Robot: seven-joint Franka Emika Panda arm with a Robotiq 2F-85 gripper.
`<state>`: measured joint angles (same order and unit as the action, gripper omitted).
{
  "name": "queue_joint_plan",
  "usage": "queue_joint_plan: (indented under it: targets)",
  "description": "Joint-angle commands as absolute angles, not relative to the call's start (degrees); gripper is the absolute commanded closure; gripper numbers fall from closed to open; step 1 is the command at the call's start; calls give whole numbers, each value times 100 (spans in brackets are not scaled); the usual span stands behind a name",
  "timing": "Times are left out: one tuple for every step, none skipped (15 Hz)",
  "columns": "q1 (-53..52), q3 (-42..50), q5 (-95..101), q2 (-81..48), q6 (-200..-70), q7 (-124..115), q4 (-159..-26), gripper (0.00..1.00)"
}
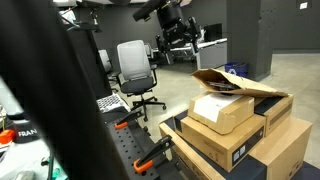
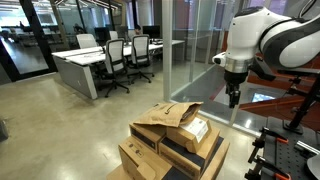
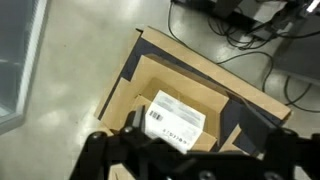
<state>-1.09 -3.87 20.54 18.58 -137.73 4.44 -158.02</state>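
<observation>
Boxes [image 2: 165,155] stand stacked on the floor, widest at the bottom, so the pile sits steady. Arm [image 2: 270,40] hangs above with the gripper [image 2: 236,98] pointing down, well clear of them; its jaws are fully open. 1 small box [image 2: 196,130] rests on top among open flaps, white label [image 3: 176,121] face up — print too small to read.

Polished concrete floor [image 2: 60,120], glass partition [image 2: 190,50], desks [image 2: 85,60], office chairs [image 2: 115,65]
</observation>
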Motion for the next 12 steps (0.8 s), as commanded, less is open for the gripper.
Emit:
queue_joint_plan:
  targets:
    - [-88,-418,2233,1720,-13960,416,-15849,0]
    - [-79,-434,2302,1614,-14049,403,-15813,0]
    - [-79,-422,2351,1599,-14136,449,-15831,0]
    - [-59,-440,2452,1560,-14214,414,-15821,0]
    - [-39,-448,2560,1526,-14300,401,-15820,0]
    - [-17,-458,2703,1502,-14381,404,-15819,0]
    - [9,-465,2843,1508,-14434,384,-15831,0]
    - [41,-468,3012,1551,-14471,394,-15869,0]
    - [57,-462,3140,1556,-14487,410,-15874,0]
    - [87,-469,3317,1567,-14489,419,-15886,0]
    - [103,-462,3439,1569,-14495,418,-15896,0]
    - [117,-460,3555,1571,-14491,405,-15908,0]
